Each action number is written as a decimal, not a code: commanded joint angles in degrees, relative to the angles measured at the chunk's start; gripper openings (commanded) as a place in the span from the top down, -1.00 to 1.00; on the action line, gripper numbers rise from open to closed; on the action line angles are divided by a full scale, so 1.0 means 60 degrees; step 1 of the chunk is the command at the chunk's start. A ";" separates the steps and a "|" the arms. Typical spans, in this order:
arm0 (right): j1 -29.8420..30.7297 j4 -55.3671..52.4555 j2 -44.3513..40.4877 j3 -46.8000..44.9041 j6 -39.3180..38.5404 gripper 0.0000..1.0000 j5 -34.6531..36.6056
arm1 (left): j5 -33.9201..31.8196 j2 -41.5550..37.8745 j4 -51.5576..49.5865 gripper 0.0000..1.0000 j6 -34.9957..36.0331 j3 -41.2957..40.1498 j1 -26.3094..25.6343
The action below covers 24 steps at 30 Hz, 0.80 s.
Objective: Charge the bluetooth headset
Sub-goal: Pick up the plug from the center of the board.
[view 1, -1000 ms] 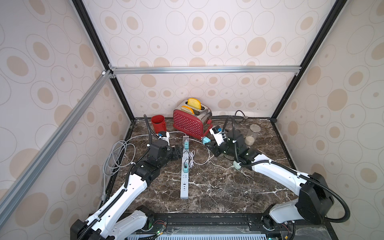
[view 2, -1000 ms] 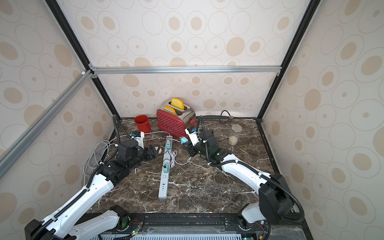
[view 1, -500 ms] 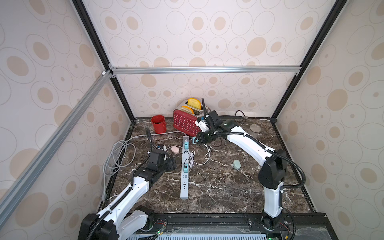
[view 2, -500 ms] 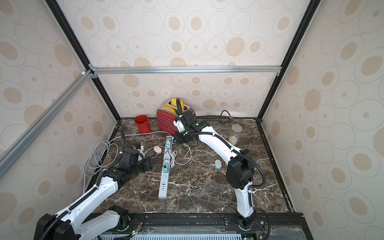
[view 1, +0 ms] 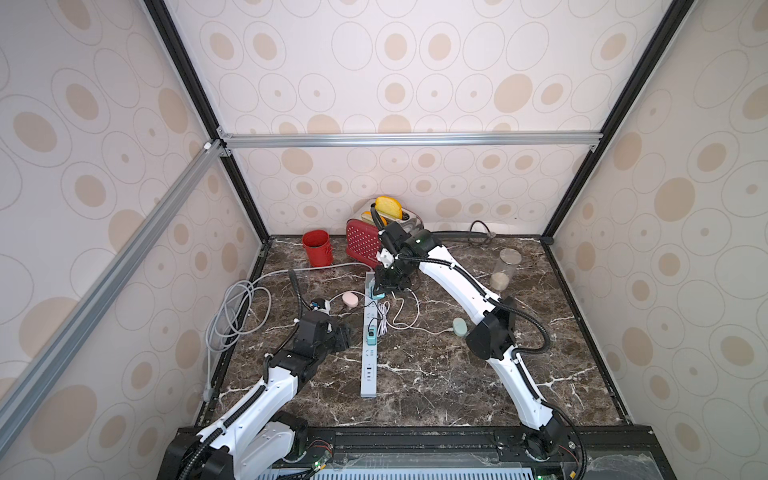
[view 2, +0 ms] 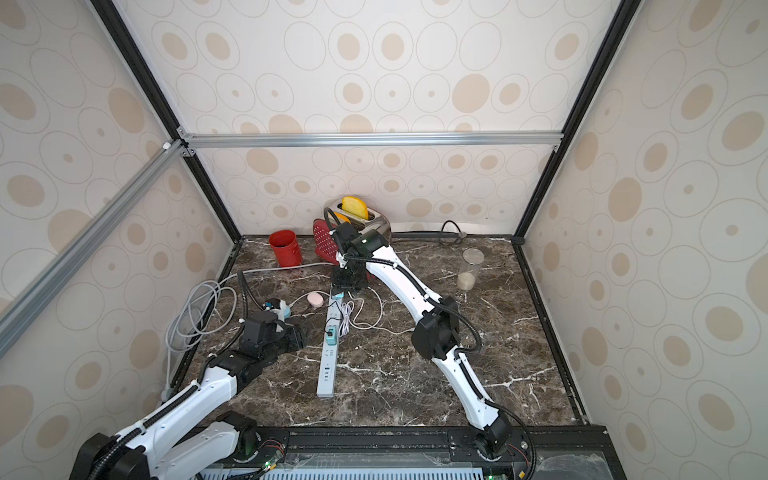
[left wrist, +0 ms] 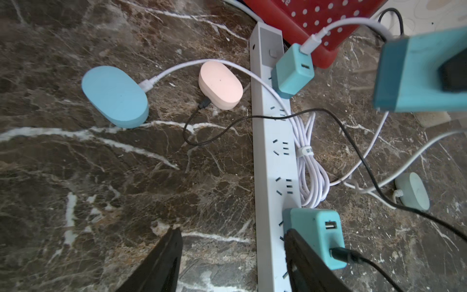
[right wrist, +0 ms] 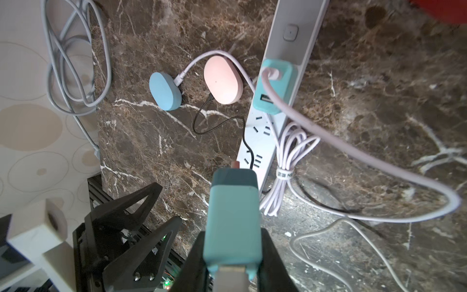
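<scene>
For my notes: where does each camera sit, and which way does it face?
Top views: high in front, facing down toward back wall; left arm, right arm show.
Left wrist: on left arm, facing down at power strip; open left gripper.
Right wrist: on right arm, facing down; right gripper shut on teal charger.
Wrist views share: pink earbud case.

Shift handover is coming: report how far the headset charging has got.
Done: the pink case has a black cable to the near adapter plugged into the power strip; a far adapter is plugged in too. In hand: the right gripper is shut on a third adapter above the strip, unplugged. Remaining: seating it in a free socket. The left gripper is open.
</scene>
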 commanded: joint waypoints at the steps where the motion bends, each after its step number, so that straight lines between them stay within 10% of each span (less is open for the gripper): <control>1: 0.0317 -0.0102 0.0126 0.0380 0.0593 1.00 -0.0188 | -0.0484 -0.0261 0.0231 -0.31 0.0366 -0.0161 0.0047; 11: 0.0459 -0.0061 -0.0197 -0.0522 0.0374 1.00 0.0509 | 0.0272 0.0709 0.1809 -0.19 0.0187 -0.0047 0.0044; 24: 0.0124 0.0082 -0.0836 -0.1176 -0.0133 1.00 0.1085 | 0.2312 0.4050 0.2752 0.78 -0.1173 0.0268 0.0024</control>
